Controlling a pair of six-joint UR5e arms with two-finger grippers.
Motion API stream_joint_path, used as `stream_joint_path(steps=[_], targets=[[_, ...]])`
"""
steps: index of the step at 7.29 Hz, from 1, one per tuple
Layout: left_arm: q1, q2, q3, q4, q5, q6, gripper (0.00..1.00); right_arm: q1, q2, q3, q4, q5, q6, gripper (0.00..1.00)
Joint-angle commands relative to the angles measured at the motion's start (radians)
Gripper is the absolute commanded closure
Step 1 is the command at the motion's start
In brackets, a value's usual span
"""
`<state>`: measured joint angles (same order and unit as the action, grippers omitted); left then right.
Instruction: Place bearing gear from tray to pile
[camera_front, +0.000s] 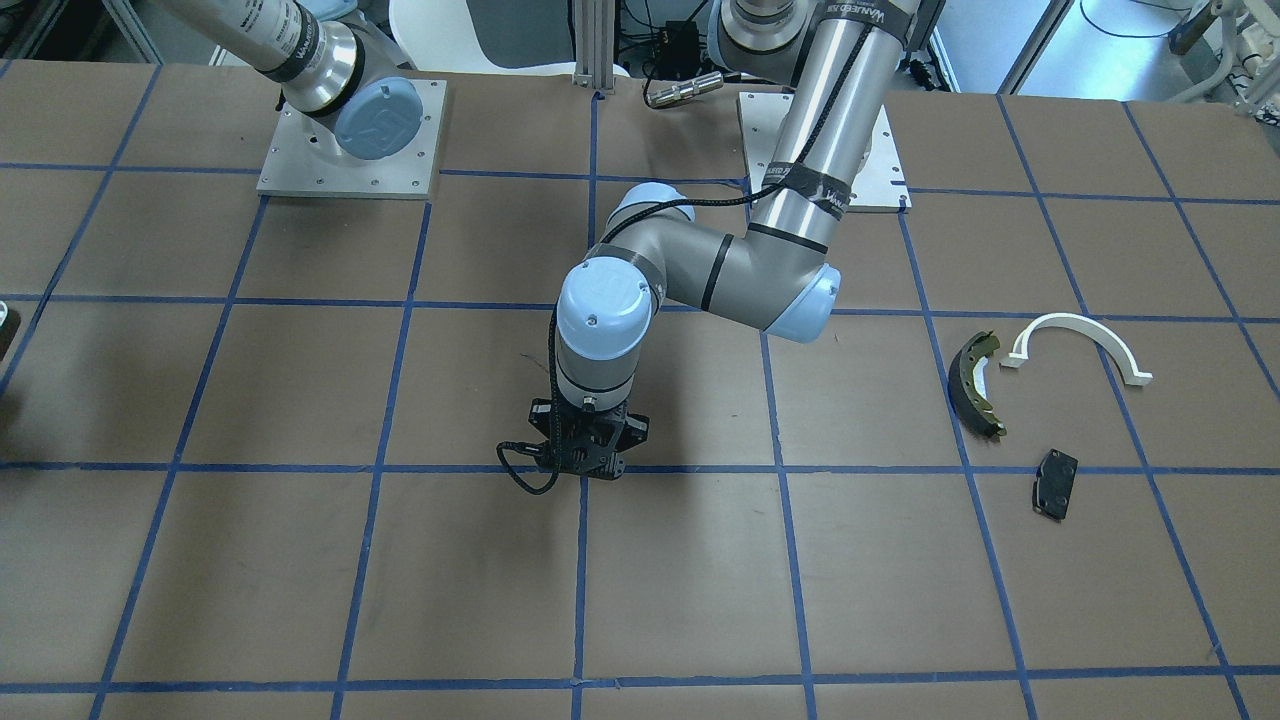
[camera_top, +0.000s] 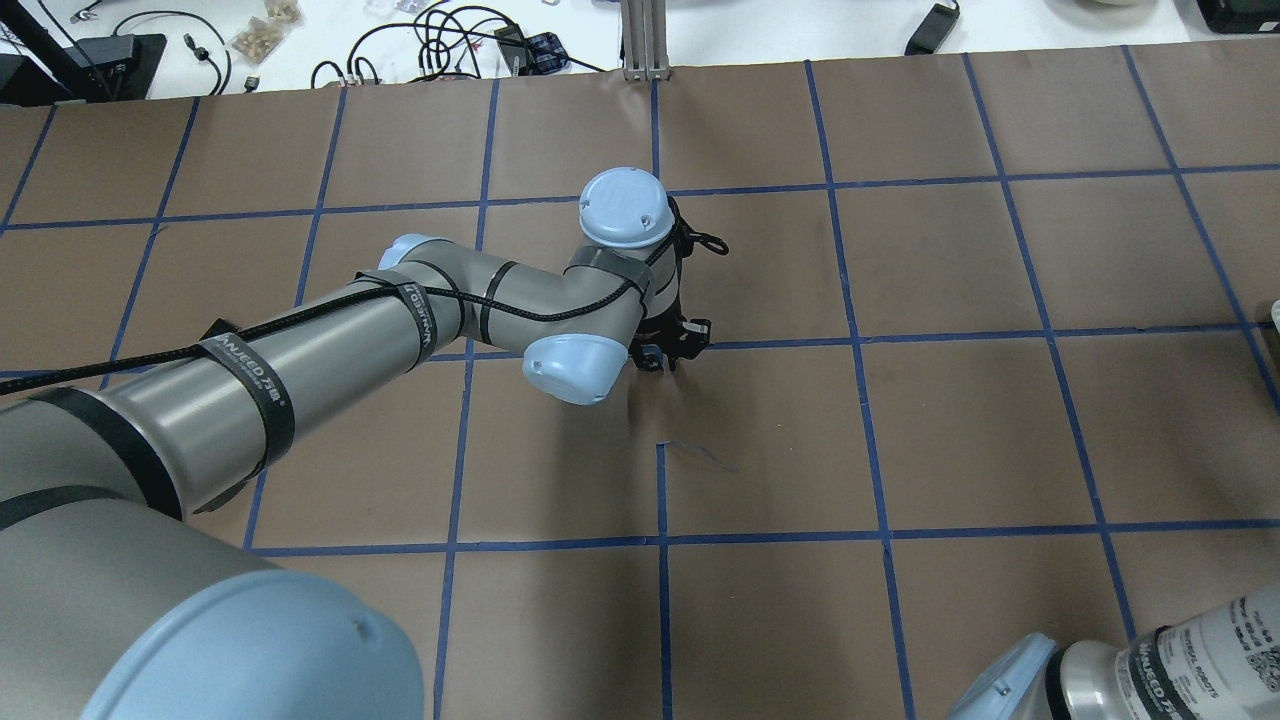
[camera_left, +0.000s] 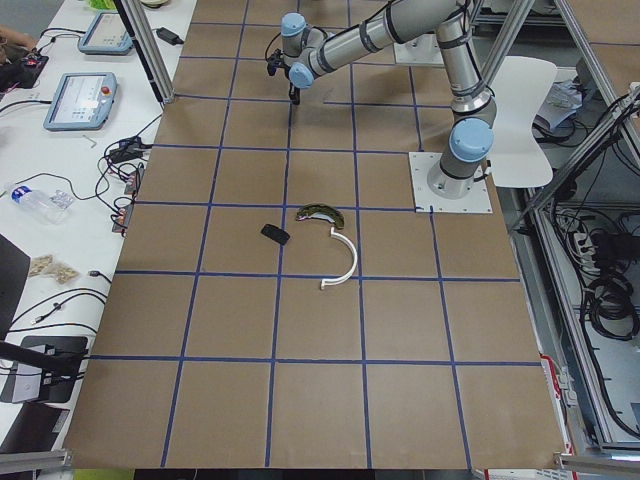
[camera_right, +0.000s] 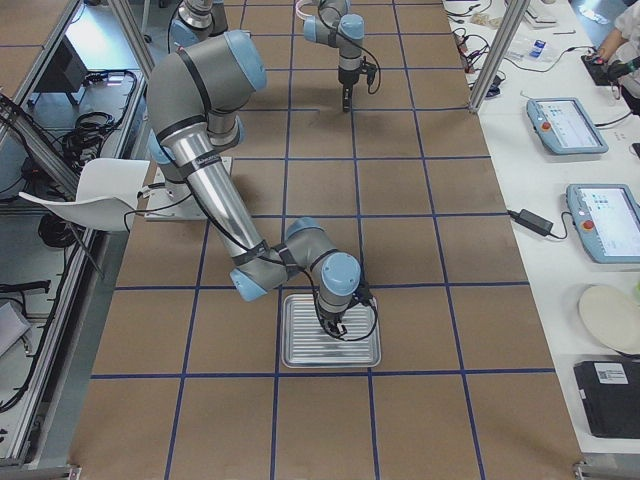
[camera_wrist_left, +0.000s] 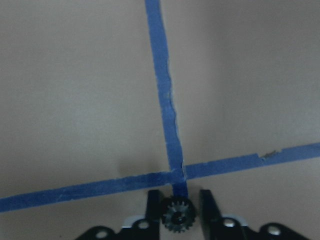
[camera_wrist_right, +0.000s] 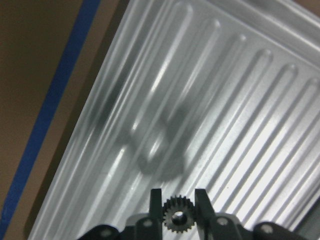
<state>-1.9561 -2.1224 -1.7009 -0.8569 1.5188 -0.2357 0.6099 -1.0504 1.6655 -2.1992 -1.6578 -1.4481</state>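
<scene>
My left hand pinched one gear, my right hand pinched a second gear, one tray under it

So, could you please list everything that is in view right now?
table: one, brown with a blue tape grid.
tray: one, silver, ribbed, on the table.
first gear: one, dark, held above a tape crossing.
second gear: one, dark, held above the tray.
brake shoe: one, olive-green, beside the arch.
arch: one, white, half-ring.
brake pad: one, black, near the shoe.
left pincer: one, black, shut on the first gear.
right pincer: one, black, shut on the second gear.
</scene>
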Motion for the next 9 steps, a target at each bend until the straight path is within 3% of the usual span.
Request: stream_joint_path(steps=[1,3,5,6,9], targets=[[0.008,0.025,0.009,-0.049,0.000,0.006,1.00,0.081,-0.106,0.003,0.059,-0.005,0.064,0.76],[0.092,0.073,0.116,-0.260,0.009,0.085,1.00,0.193,-0.221,0.010,0.227,-0.004,0.252,0.75],[0.220,0.116,0.237,-0.475,0.017,0.218,1.00,0.321,-0.267,0.011,0.321,-0.007,0.432,0.74],[0.297,0.136,0.262,-0.526,0.023,0.311,1.00,0.385,-0.308,0.013,0.384,-0.001,0.578,0.74],[0.512,0.177,0.227,-0.568,0.073,0.584,1.00,0.594,-0.361,0.095,0.395,0.012,0.954,0.74]])
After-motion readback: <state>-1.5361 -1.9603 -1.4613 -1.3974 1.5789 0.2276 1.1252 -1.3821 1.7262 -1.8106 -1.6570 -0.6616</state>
